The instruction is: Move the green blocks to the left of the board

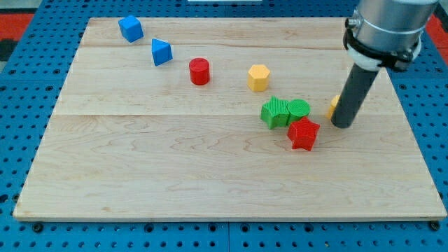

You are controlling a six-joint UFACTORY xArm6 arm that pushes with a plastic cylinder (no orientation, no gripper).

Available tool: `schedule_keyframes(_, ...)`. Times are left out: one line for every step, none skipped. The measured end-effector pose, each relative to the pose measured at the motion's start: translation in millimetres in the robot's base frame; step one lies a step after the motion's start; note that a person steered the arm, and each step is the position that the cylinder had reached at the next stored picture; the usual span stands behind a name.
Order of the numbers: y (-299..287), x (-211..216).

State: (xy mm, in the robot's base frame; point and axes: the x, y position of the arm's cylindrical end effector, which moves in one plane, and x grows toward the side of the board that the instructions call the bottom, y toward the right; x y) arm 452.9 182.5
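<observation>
1. My tip rests on the bench at about 3 o'clock from the board's centre, near the right edge. There are no fingers on this rod, so nothing to say of them being apart or together.
2. The green star and the green cylinder sit side by side, touching, right of centre. My tip stands at 3 o'clock from them, a short gap away.
3. The red star lies at 5 o'clock from the green pair, touching or nearly touching them.
4. An orange block (mostly hidden behind the rod, shape unclear) peeks out just beside my tip at 11 o'clock.
5. The yellow hexagon sits at 11 o'clock from the green star, apart from it.
6. The red cylinder, blue wedge and blue cube run toward the top-left corner.
7. From the green pair toward 9 o'clock, bare wood runs to the left edge; the lower half is open too.
</observation>
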Motion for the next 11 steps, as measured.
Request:
schedule_keyframes(9.5,-4.9)
schedule_keyframes(19.1,6.8)
schedule_keyframes(39.5,10.4)
schedule_keyframes(44.6,4.3)
schedule_keyframes(41.4,-0.4)
schedule_keyframes(27.3,-0.6)
schedule_keyframes(-7.2,-0.5)
schedule_keyframes(-60.6,9.1)
schedule_keyframes(-141.0,5.5)
schedule_keyframes(-195.1,0.2)
schedule_keyframes(-167.0,19.3)
